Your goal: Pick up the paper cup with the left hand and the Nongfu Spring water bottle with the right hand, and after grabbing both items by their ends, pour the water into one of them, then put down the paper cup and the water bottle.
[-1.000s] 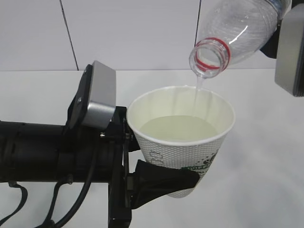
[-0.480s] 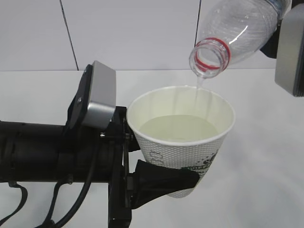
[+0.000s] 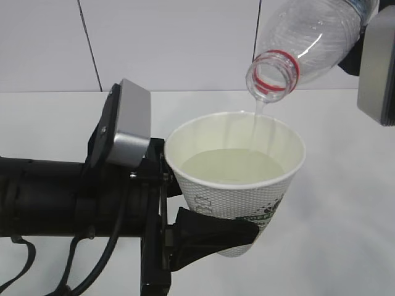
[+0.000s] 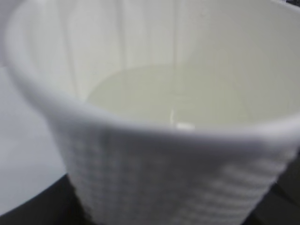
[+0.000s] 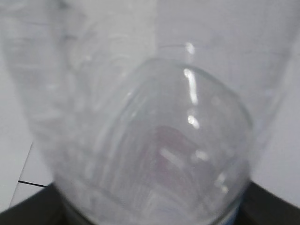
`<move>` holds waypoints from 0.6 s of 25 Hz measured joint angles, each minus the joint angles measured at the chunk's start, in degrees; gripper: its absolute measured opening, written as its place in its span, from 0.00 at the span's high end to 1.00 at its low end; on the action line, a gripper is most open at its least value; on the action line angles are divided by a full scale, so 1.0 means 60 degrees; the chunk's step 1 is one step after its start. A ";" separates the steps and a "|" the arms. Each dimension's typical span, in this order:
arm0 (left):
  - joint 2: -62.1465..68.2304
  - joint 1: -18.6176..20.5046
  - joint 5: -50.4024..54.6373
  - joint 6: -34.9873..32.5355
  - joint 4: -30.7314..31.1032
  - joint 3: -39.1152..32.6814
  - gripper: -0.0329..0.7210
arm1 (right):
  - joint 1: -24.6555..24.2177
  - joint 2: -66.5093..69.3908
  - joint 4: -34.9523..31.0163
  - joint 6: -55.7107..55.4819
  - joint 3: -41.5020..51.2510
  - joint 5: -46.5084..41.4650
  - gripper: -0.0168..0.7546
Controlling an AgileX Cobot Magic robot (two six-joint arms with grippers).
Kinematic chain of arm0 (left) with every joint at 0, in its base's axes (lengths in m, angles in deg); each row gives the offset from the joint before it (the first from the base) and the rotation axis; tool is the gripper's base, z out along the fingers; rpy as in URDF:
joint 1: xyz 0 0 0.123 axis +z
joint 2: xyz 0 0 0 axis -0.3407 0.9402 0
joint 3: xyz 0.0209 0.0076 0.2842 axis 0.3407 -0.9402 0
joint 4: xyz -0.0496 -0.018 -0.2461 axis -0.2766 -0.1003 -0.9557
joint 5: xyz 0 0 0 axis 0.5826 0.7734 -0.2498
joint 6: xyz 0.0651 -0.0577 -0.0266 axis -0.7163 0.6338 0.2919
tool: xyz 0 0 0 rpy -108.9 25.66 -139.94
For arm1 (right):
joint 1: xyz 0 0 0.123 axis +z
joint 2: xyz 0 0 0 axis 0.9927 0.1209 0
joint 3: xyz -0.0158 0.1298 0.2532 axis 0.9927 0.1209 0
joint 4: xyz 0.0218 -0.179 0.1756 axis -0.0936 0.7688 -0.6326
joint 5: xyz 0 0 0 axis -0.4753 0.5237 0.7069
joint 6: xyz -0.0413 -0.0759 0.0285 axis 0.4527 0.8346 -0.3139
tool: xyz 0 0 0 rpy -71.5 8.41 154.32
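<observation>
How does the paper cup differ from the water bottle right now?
The paper cup is opaque white with green print; the water bottle is clear plastic with a red neck ring. The cup stands nearly upright, mouth up; the bottle is tipped, mouth down. The cup is catching water; a thin stream runs from the bottle into it. Both are held off the table, the cup in the left gripper.

Showing a white paper cup (image 3: 237, 197) with dimpled texture, green and grey print, cream interior; showing clear colourless water (image 3: 229, 166) inside; showing a transparent bottle (image 3: 302, 43) with red neck ring; showing black arm (image 3: 62, 197) beside a silver-grey module (image 3: 128, 126).
</observation>
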 joint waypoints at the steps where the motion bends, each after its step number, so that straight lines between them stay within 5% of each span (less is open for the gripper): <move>1: 0.0000 0.0000 0.0000 0.0000 0.0000 0.0000 0.34 | 0.0000 0.0000 0.0000 0.0000 0.0000 0.0000 0.41; 15: 0.0000 0.0000 0.0000 0.0000 0.0000 0.0000 0.34 | 0.0000 0.0000 0.0000 -0.0113 0.0000 0.0113 0.41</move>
